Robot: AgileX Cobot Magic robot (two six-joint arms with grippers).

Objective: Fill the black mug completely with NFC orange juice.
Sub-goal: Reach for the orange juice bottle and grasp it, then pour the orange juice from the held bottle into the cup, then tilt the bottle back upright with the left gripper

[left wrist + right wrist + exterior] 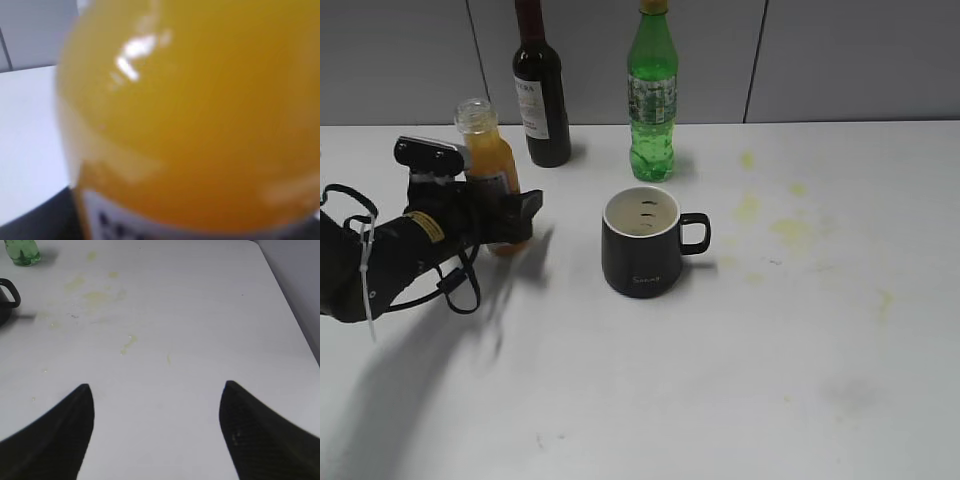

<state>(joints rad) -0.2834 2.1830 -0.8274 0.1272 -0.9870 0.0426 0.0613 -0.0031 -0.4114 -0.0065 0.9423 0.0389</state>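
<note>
Juice [492,160]: upright on table [770,380], clasped by left gripper [500,215].
Mug [642,255]: apart, right of juice.
Right gripper [157,427]: wide, holding nothing.

Mug [640,253] sitting at frame centre on worktop [770,380], handle pointing right. Juice bottle [491,172] standing at left of frame, well apart from mug, left claw [505,215] sitting around its lower body. Wine bottle [541,85] and plastic bottle [652,95] standing side by side along upper edge, behind mug, wine bottle to left. Stains [775,220] lying right of mug.
</note>
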